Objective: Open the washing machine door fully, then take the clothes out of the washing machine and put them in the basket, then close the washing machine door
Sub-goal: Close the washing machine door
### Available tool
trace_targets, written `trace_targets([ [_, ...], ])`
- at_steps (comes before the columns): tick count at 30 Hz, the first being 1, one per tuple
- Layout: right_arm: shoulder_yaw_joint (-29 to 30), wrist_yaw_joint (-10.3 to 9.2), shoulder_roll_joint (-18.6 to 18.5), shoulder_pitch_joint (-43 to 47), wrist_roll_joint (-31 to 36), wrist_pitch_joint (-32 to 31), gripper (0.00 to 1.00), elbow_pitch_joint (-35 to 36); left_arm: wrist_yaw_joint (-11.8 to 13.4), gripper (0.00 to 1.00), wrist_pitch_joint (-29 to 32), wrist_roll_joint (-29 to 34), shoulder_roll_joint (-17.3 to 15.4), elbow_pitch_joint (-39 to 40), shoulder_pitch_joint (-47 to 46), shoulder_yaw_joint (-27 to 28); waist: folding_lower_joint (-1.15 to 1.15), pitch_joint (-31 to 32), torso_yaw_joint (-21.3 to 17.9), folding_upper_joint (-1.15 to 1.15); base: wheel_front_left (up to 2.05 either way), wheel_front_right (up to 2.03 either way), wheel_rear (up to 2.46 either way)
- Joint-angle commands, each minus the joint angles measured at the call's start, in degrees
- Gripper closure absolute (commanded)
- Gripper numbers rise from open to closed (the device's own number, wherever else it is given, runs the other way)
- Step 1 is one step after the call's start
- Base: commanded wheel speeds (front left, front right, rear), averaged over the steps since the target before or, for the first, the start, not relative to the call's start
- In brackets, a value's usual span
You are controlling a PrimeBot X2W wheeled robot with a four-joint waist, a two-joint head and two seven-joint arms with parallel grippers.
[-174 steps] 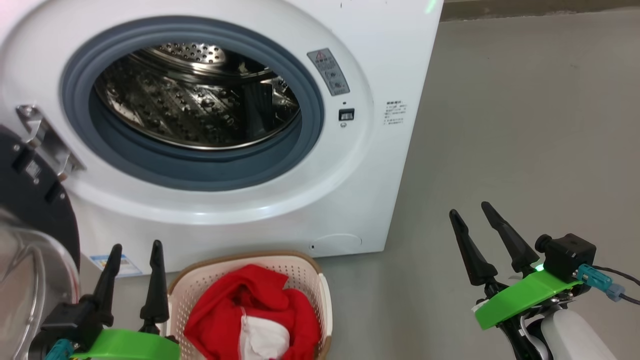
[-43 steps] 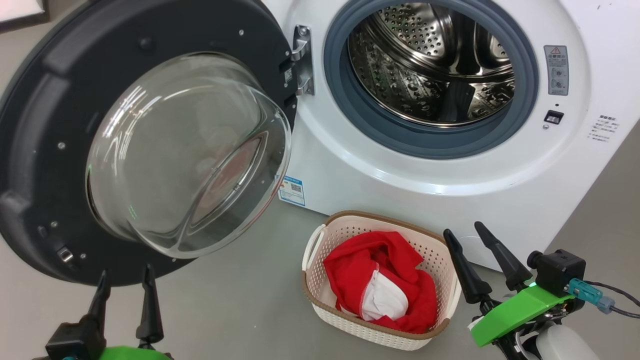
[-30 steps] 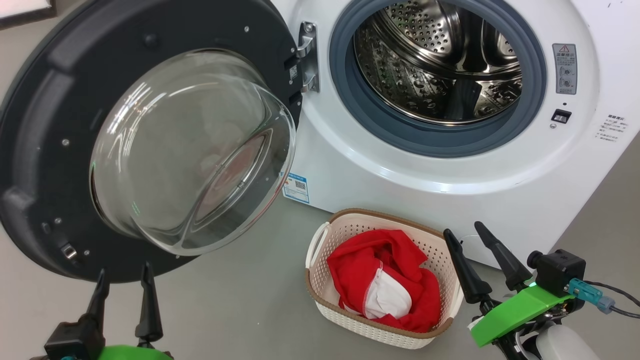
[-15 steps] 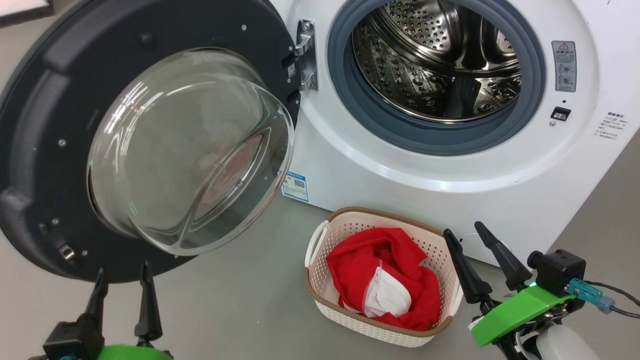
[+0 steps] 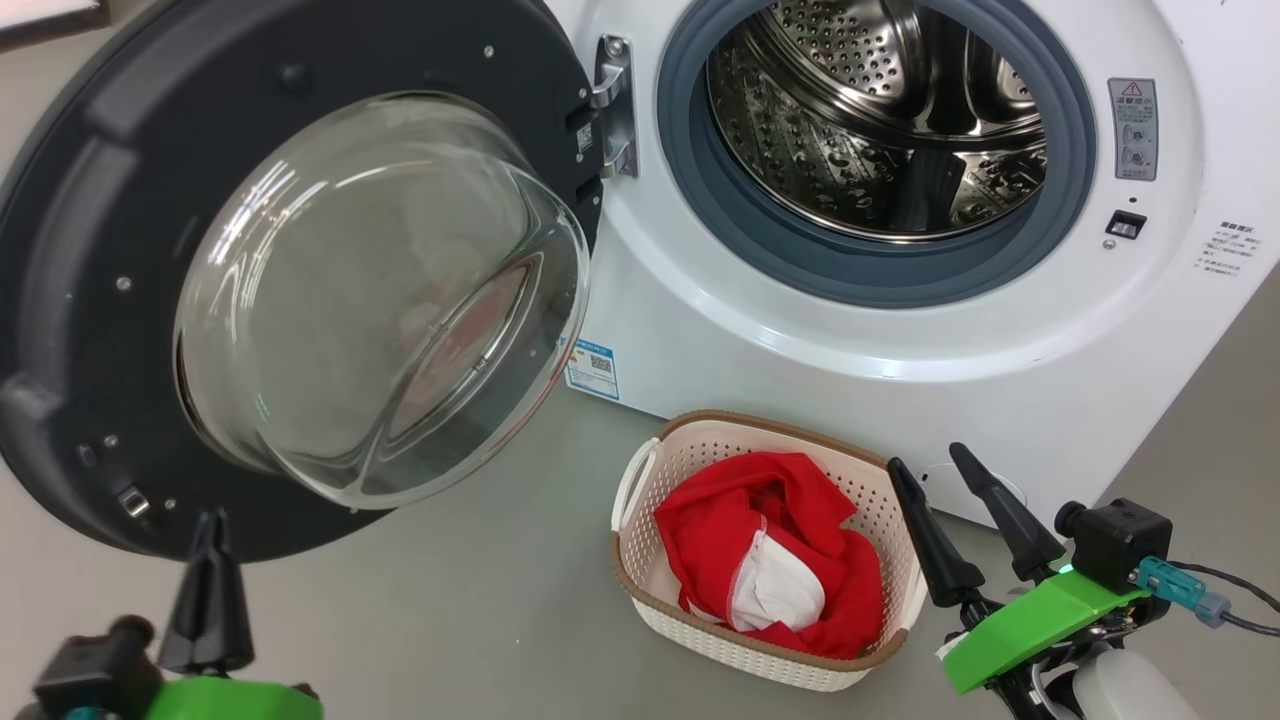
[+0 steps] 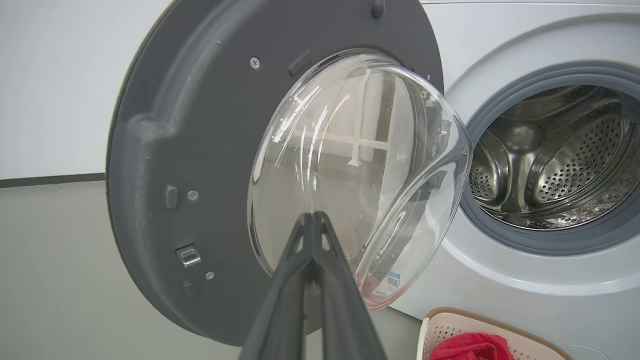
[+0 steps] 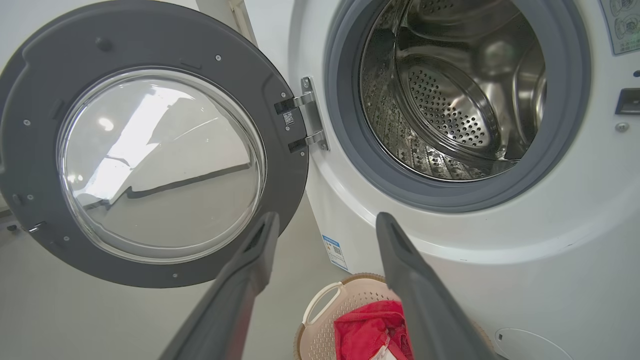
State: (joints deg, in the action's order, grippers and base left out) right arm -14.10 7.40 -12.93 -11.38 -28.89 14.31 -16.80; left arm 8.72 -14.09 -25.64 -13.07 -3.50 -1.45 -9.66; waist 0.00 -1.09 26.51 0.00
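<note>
Grippers hovering high, clothes lying in the basket, door standing open.

At the near left the left gripper (image 5: 210, 530) is hovering over the grey floor (image 5: 450, 600) with its fingers pressed together on nothing; at the near right the right gripper (image 5: 925, 458) is holding its fingers apart, empty, just beside the basket (image 5: 742, 421); the red clothes (image 5: 740, 530) are lying bunched inside it; farther off, the washing machine door (image 5: 100, 250) is hanging swung out left; the washing machine (image 5: 800, 380) is showing its steel drum (image 5: 880, 120).
</note>
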Motion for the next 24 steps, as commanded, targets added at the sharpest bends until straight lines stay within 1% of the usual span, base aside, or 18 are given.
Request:
trace_targets([
  [1, -1.1, 0.09, -0.4, -0.3, -0.1, 0.7, 0.00, 1.4, -0.6, 1.00, 0.5, -1.0, -2.3, 2.2, -2.8, 3.1, 0.00, -0.2, 0.0, 0.00, 0.00, 0.00, 0.00],
  [7, -1.1, 0.09, -0.4, -0.5, -0.1, 0.7, 0.00, 1.3, -1.8, 1.00, 3.0, -4.4, -4.7, 5.1, -4.9, 6.1, 0.00, -0.6, 0.3, 0.00, 0.00, 0.00, 0.00],
  [13, -1.6, 0.09, -0.6, -0.9, -0.3, 0.7, 0.00, 1.0, -4.0, 1.00, 8.4, -11.7, -7.5, 8.6, -10.6, 10.6, 0.00, -0.9, 0.8, 0.00, 0.00, 0.00, 0.00],
  [17, -1.9, 0.09, -0.3, -1.2, -0.2, 0.7, 0.00, 0.9, -4.3, 1.00, 12.3, -16.5, -9.9, 10.1, -15.3, 14.3, 0.00, -1.1, 0.7, 0.00, 0.00, 0.00, 0.00],
  [21, -1.9, 0.09, -0.2, -1.3, -0.3, 0.7, 0.00, 1.0, -4.8, 1.00, 16.0, -22.5, -12.6, 7.7, -20.3, 19.1, 0.00, -1.4, 0.0, 0.00, 0.00, 0.00, 0.00],
  [24, -1.8, 0.09, -0.1, -1.4, -0.2, 0.7, 0.00, 1.1, -4.7, 1.00, 18.9, -27.3, -14.4, 4.0, -23.9, 22.7, 0.00, -1.9, -0.5, 0.00, 0.00, 0.00, 0.00],
])
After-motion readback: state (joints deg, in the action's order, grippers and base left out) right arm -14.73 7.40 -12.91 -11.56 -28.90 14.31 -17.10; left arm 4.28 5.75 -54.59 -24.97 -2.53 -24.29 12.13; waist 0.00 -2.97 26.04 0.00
